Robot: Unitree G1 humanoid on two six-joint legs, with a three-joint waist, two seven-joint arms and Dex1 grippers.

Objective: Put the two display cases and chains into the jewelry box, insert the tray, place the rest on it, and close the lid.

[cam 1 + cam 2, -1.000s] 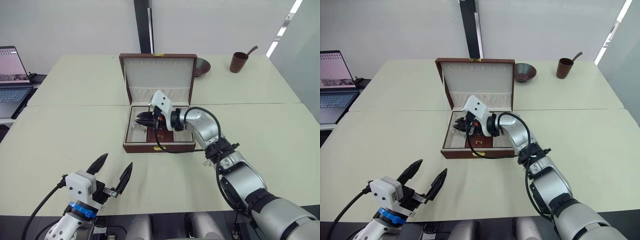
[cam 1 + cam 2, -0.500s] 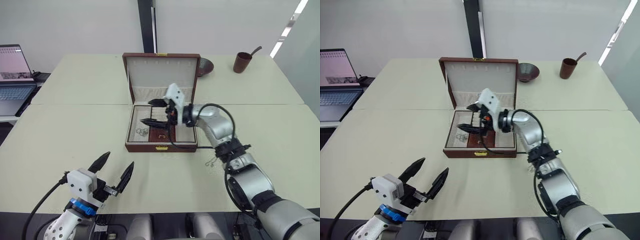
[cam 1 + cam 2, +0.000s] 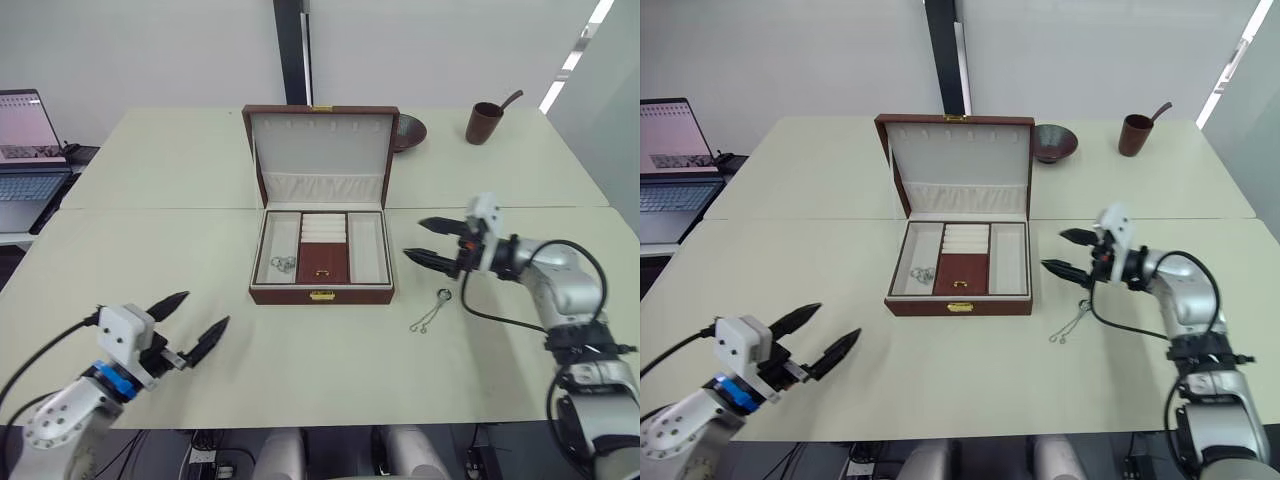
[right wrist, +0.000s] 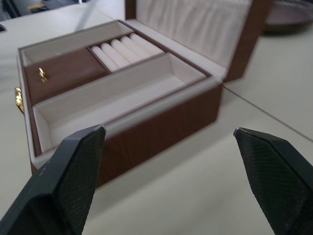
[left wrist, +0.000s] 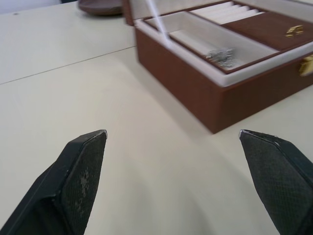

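Pale cream table (image 3: pixel 150 260) spreads across the room, and near its middle sits the brown jewelry box (image 3: pixel 322 290) with its lid (image 3: pixel 323 150) standing upright. A tray (image 3: pixel 324 245) with ring rolls and a small brown flap sits inside. In the box's left compartment lies a silvery chain (image 3: pixel 283 264). To the right of the box the right gripper (image 3: pixel 428 242) hovers with its black fingers spread wide, holding nothing. The left gripper (image 3: pixel 190 320) hangs over the near left of the table, also wide open and empty. Another thin chain (image 3: pixel 431 310) lies on the table just right of the box.
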